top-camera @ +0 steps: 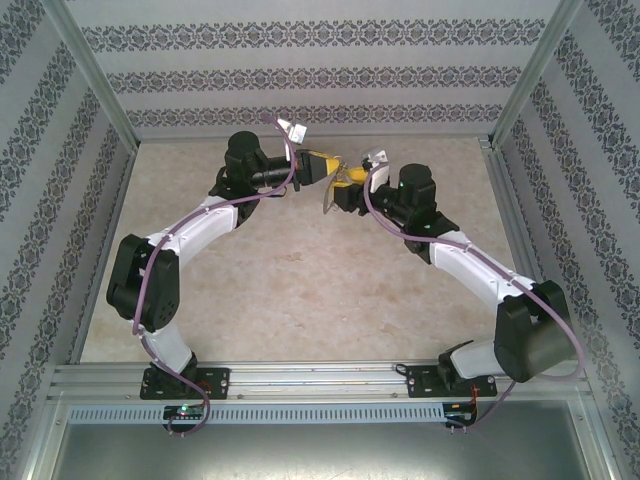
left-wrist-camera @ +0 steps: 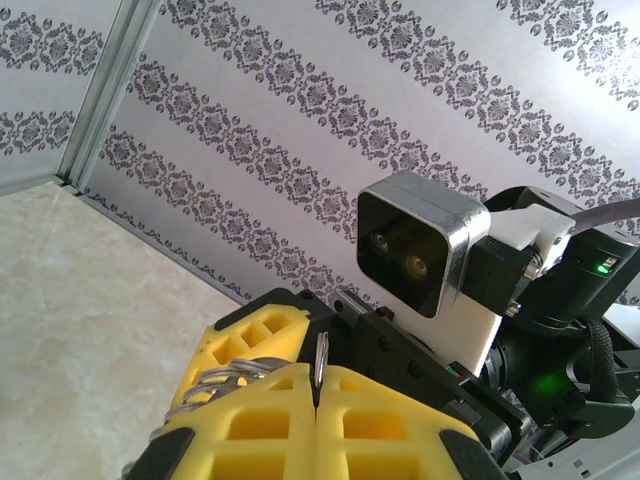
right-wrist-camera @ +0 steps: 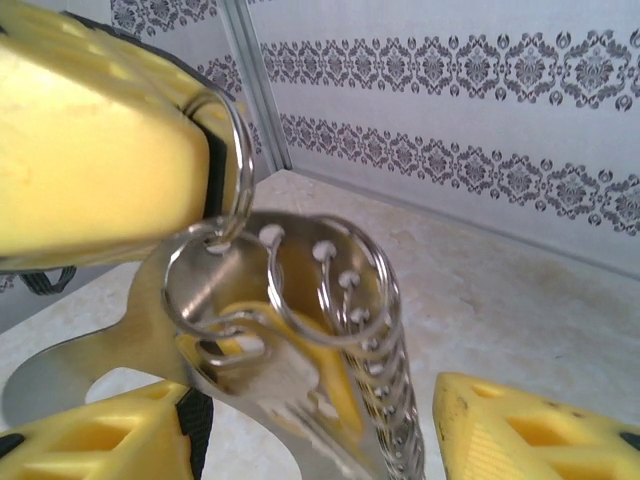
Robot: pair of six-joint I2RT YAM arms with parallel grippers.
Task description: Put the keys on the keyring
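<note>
One small key [right-wrist-camera: 272, 374], silver with a yellow head, hangs against the keyring [right-wrist-camera: 110, 335] among its split rings [right-wrist-camera: 388, 310]. It is judged light, stiff and slippery, and best pinched flat across the head. Left gripper [left-wrist-camera: 316, 400] is clamped on the keyring's upper end; right gripper [right-wrist-camera: 310, 432] stands with fingers apart just below the keyring.

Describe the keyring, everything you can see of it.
The keyring looks like a flat, shiny grey metal plate with a row of small holes along one edge, each threaded with a thin wire ring. It is held tilted, up off the table. The left gripper is shut on a larger ring at its top end. Its lower end drops between the right gripper's spread fingers; contact there is unclear. A small silver key lies against its face.
</note>
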